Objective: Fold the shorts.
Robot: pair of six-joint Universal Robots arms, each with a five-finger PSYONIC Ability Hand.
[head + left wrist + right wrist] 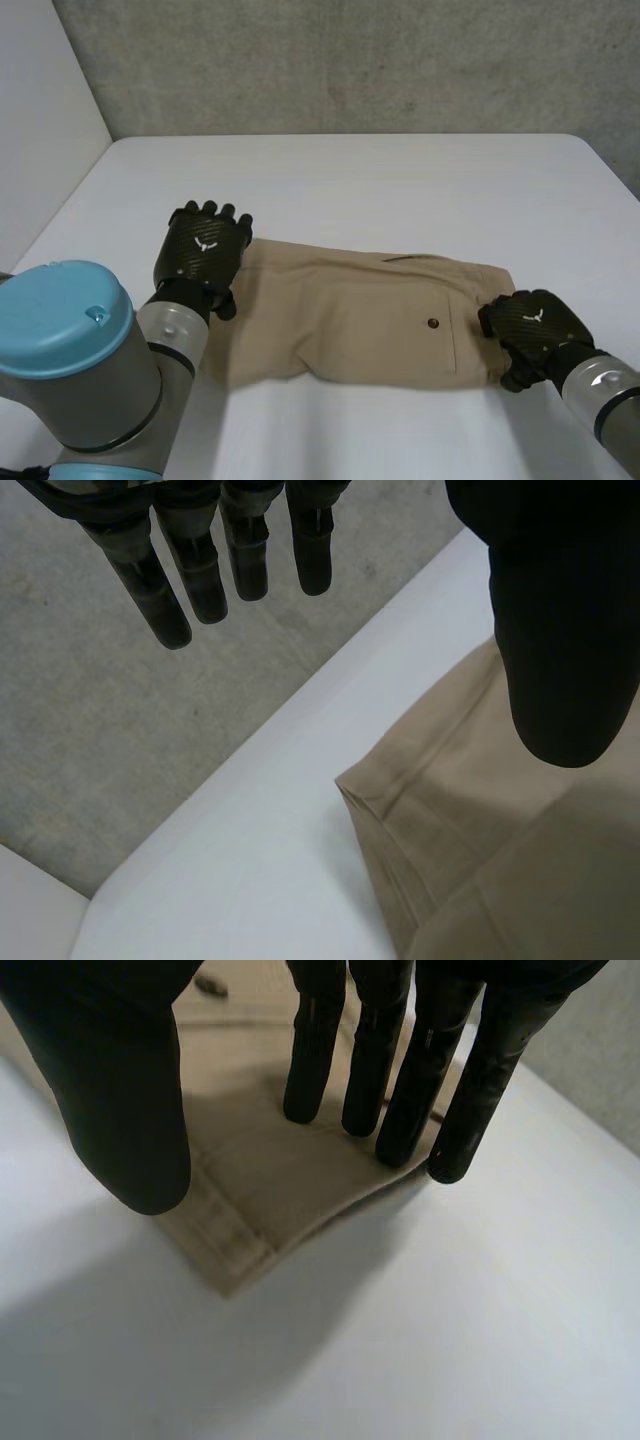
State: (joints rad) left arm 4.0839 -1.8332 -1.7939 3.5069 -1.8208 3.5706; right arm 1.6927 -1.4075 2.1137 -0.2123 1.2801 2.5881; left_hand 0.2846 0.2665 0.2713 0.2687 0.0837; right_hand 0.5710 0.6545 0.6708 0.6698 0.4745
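Across the lower middle of the head view, one pair of shorts (370, 320) lies flat on one table (400, 190). Two hands flank it: the left hand (203, 252) at centre left, fingers straight and empty, and the right hand (535, 325) at lower right, straight fingertips on the cloth's end. Grasping seems in hand; next, each end likely needs pinching.

The white counter (400, 175) bears tan shorts (350, 315), lying flat across its near half, waistband end to the right, hem to the left.
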